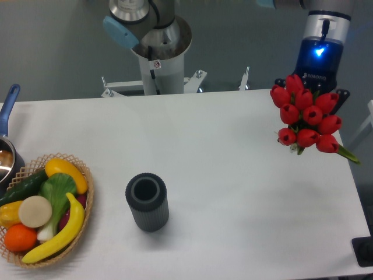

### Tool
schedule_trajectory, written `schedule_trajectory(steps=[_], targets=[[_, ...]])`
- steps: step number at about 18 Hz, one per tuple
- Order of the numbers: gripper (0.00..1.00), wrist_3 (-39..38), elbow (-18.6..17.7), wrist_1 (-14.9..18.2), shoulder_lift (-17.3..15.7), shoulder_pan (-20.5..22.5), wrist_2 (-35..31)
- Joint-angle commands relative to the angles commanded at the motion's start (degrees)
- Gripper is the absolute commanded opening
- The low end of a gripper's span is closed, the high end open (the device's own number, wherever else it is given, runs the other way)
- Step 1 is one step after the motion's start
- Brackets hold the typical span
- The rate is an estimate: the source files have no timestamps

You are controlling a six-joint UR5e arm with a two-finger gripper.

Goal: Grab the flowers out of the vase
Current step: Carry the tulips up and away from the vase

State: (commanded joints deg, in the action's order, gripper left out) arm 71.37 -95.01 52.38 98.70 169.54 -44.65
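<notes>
The flowers, a tight bunch of red tulip buds with green stems and a leaf, are at the far right, well away from the vase. My gripper, with a blue lit wrist, is right behind and above the bunch. Its fingers are mostly hidden by the buds and look closed on the bunch. The vase, a dark grey ribbed cylinder, stands upright on the white table left of centre, and its round mouth is empty.
A woven basket of fruit and vegetables sits at the front left. A blue-handled metal pot is at the left edge. The arm's base column stands behind the table's far edge.
</notes>
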Motion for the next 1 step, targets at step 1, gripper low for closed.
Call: schedule_trajectory(steps=[1], targets=[[0.44, 0.0, -0.2, 0.0, -0.1, 0.0, 0.0]])
